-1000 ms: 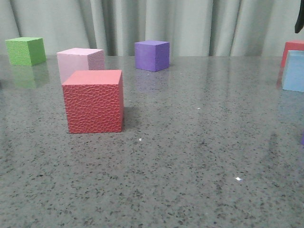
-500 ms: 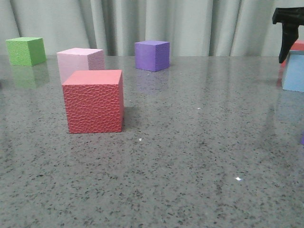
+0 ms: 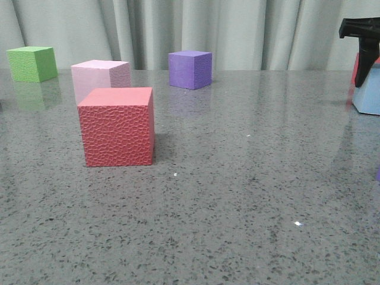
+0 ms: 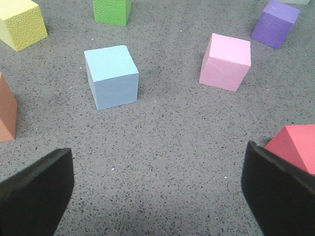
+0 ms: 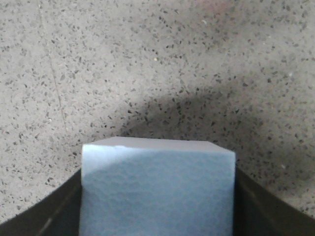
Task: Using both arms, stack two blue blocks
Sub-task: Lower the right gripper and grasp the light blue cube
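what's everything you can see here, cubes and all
free blue block: 1, sky blue, alone on the table, left wrist view
right blue block: 1, sky blue, right table edge, between tool fingers
red cubes: 2, textured cube front left, far red cube behind the right blue block
pink cube: 1, behind the textured cube
purple cube: 1, rear centre
green cube: 1, rear left
yellow cube: 1, left wrist view only
orange cube: 1, same view's edge
table: 1, grey speckled
curtain: grey, behind
left tool: black, open
right tool: black, flanking the block, gripping it
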`<control>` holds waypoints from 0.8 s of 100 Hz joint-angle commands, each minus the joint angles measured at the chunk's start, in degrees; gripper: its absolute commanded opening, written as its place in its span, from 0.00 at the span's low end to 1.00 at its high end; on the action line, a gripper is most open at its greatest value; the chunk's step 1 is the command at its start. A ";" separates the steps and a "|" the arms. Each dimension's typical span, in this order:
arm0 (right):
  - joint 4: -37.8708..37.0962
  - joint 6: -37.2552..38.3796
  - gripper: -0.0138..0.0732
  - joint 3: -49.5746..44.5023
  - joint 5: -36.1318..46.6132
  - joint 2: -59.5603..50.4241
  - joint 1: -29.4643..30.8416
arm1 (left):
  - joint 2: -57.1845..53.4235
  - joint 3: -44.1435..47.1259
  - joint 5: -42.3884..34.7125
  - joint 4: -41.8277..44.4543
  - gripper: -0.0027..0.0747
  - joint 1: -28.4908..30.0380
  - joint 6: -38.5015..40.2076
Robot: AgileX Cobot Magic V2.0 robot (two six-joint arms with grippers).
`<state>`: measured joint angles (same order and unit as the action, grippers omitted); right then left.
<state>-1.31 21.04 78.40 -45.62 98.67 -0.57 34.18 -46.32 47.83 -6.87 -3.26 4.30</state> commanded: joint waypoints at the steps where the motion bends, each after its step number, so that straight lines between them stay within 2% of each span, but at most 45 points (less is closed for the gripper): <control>1: -0.78 0.09 0.61 2.04 1.65 -2.45 0.04 | 0.54 -1.81 -4.32 -0.71 0.87 -0.09 0.17; 38: -1.07 -0.05 0.61 7.34 -3.19 -3.44 -1.39 | 0.54 -1.81 -4.54 -0.71 0.87 -0.09 0.17; 80: -1.95 -0.38 0.61 14.47 -5.94 -2.92 -15.51 | 0.54 -1.81 -4.54 -0.71 0.87 -0.09 0.17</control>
<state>-2.32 20.94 90.55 -53.38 98.22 -13.86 34.18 -46.32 47.83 -6.87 -3.26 4.30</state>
